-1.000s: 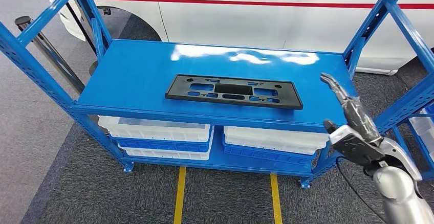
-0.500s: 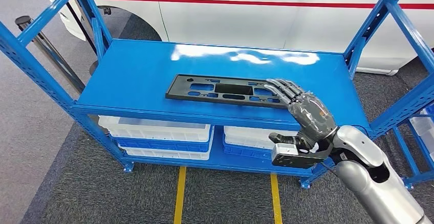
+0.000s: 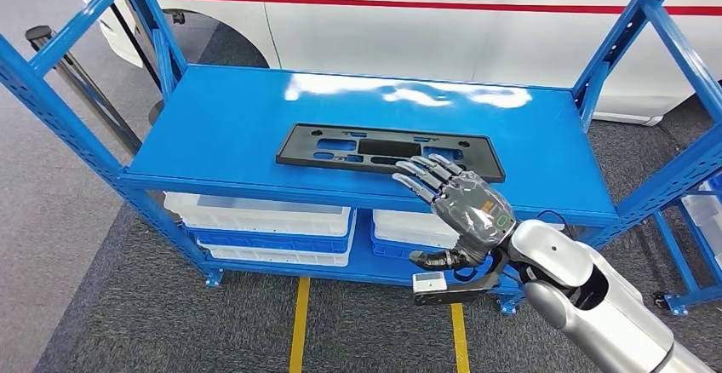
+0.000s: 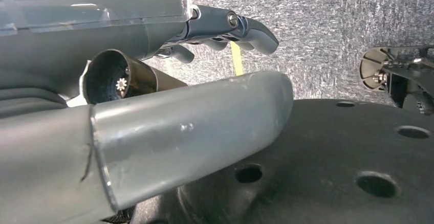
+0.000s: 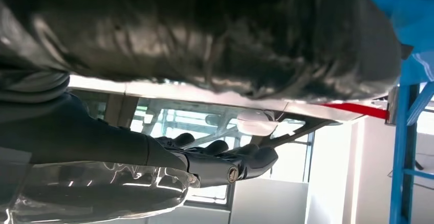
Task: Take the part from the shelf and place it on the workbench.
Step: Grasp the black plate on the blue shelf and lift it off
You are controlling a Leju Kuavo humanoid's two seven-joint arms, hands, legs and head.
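Note:
A flat black plastic part (image 3: 383, 147) with several cut-outs lies in the middle of the blue shelf top (image 3: 230, 126). My right hand (image 3: 460, 203) hovers at the shelf's front edge, back of the hand up and fingers spread. Its fingertips (image 3: 419, 171) reach over the part's front right edge; I cannot tell whether they touch. It holds nothing. In the right wrist view the dark fingers (image 5: 215, 165) are stretched out. My left hand (image 4: 153, 127) hangs low over grey carpet, its thumb and fingers apart around nothing.
White and blue bins (image 3: 264, 215) fill the lower shelf. Blue uprights (image 3: 630, 24) frame both shelf ends. A white car (image 3: 383, 15) stands close behind. Yellow floor lines (image 3: 298, 322) run on grey carpet in front, and another rack (image 3: 702, 211) stands at the right.
My right hand swung in from the shelf's right end, passed over the part's right end, then dropped back left to the front edge. The part has not moved.

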